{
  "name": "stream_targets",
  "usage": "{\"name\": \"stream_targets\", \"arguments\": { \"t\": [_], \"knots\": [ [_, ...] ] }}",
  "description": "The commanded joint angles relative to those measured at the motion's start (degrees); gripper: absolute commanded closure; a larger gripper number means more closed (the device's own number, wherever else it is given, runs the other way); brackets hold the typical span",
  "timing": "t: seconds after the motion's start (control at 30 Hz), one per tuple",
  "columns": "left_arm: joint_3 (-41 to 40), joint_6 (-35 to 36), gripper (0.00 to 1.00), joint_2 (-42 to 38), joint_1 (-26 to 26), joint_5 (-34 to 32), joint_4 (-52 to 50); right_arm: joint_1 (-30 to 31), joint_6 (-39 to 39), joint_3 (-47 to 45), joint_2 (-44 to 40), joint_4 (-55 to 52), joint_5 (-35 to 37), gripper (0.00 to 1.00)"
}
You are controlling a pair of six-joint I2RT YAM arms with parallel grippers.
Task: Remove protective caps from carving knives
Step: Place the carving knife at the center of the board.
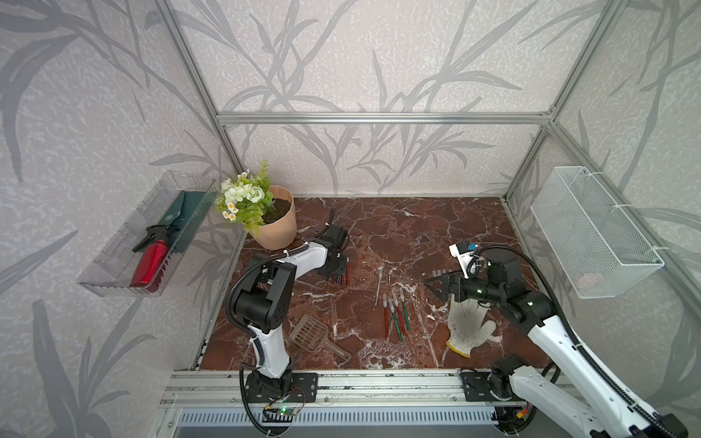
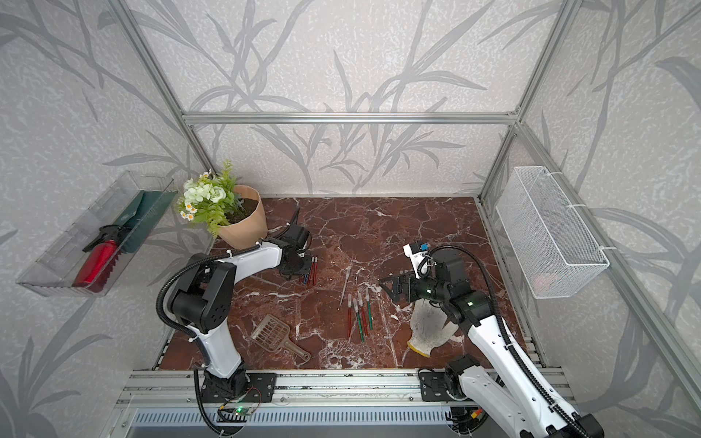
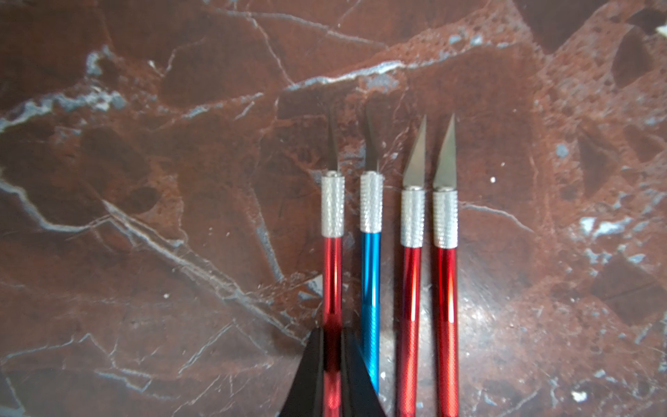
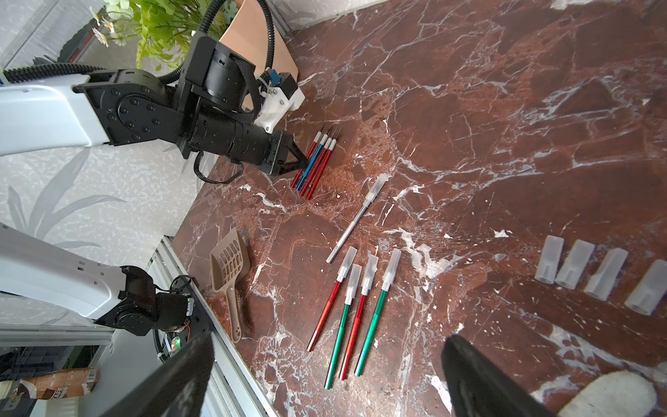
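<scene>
Done: Four carving knives (image 4: 315, 162), three red and one blue, lay side by side with bare blades on the left arm's side of the marble surface (image 4: 469, 108).
Caps off: Four protective caps (image 4: 574, 265) lay in a loose row on the surface, well apart from those knives, on the right arm's side.
Left end effector (image 3: 332, 332): Clenched low on the handle of the outermost red knife (image 3: 332, 274) in the bared row, which appeared to rest on the surface.
Right end effector (image 4: 326, 339): Spread wide and empty, hovering above the surface.
Left to do: Five capped knives (image 4: 357, 325) waited mid-surface, two red and two green in a cluster and a silver knife (image 4: 355, 220) just beside them.
Progress: Judged a little under halfway.
</scene>
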Motion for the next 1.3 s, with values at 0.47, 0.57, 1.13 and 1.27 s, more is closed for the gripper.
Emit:
{"name": "stream_targets", "arguments": {
  "t": [0.47, 0.57, 1.13, 1.27],
  "knots": [
    [2.35, 0.32, 0.86, 0.48, 0.26, -0.72, -2.61, 0.27, -0.72, -0.34, -0.46, 0.15, 0.48, 0.01],
    [2.44, 0.34, 0.86, 0.48, 0.26, -0.90, -2.76, 0.27, -0.74, -0.30, -0.46, 0.15, 0.48, 0.01],
    [3.10, -0.01, 0.82, 1.40, 0.35, -0.26, -2.95, 0.27, -0.76, -0.26, -0.09, 0.46, 0.56, 0.01],
    [3.31, -0.10, 0.82, 1.41, 0.34, -0.28, -3.02, 0.27, -0.81, -0.26, -0.01, 0.47, 0.55, 0.01]
  ]
}}
